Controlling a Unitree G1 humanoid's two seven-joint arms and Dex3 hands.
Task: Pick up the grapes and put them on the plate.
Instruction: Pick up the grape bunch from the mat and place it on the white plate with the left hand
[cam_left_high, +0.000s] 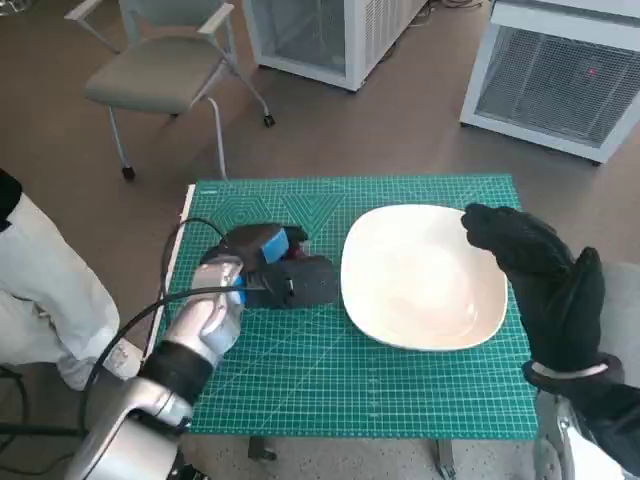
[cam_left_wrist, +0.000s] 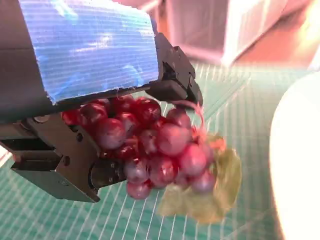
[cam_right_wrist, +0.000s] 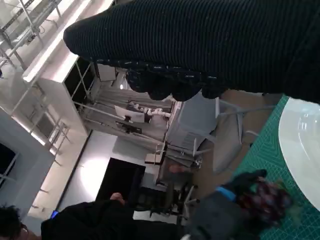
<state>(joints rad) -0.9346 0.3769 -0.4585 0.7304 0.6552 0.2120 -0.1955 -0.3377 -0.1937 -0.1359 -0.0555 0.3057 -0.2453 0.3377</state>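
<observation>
Currently we have the left hand (cam_left_high: 275, 268), black with blue tape on its back, clamped around the bunch of dark red grapes (cam_left_wrist: 150, 145). In the left wrist view the fingers (cam_left_wrist: 65, 160) wrap the bunch from both sides, and a pale green leaf (cam_left_wrist: 210, 192) hangs off its far end. We can't tell whether the grapes are touching the green gridded cutting mat (cam_left_high: 330, 385) or are just above it. They sit near the mat's left half, just beside the rim of the white rounded-square plate (cam_left_high: 420, 275), not on it.

Our right hand (cam_left_high: 540, 290), in the black knitted glove, hovers over the plate's right edge with fingers extended and slightly apart, holding nothing.

Off the table we see a grey chair (cam_left_high: 165, 65) on the floor, 2 white cabinets (cam_left_high: 560, 70) beyond it, and a person in white at the left edge (cam_left_high: 45, 290).
</observation>
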